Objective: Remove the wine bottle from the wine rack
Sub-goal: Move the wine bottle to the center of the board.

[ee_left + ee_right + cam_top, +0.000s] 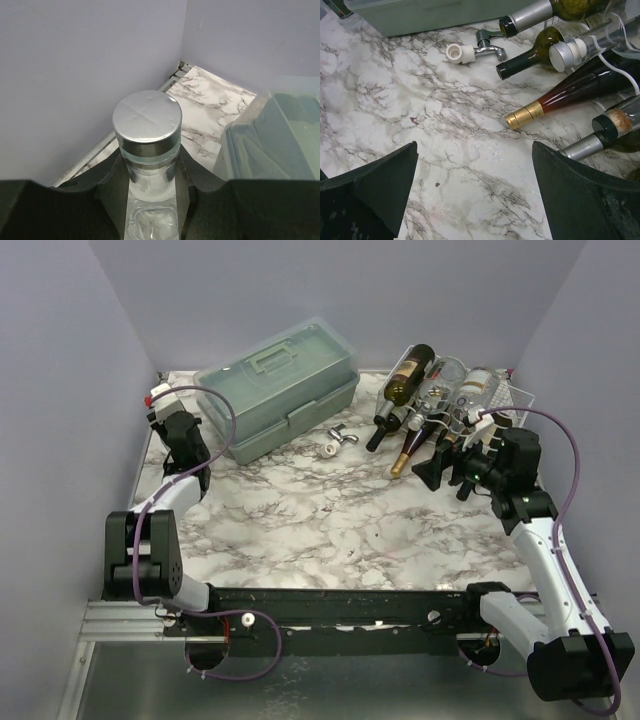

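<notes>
The white wire wine rack (516,398) stands at the back right with several bottles lying across it, necks pointing to the table's middle: a dark labelled bottle (408,377), a clear one (447,383) and a gold-capped bottle (409,456), the last also in the right wrist view (555,100). My right gripper (449,476) is open and empty just in front of the bottle necks, high over the marble (475,180). My left gripper (168,408) is at the far left back corner, shut on a clear glass bottle with a silver cap (147,120).
A pale green toolbox (280,385) sits at the back centre-left, right beside the left gripper (280,145). A chrome and white fitting (336,440) lies between toolbox and rack (472,49). Walls close in the left, back and right.
</notes>
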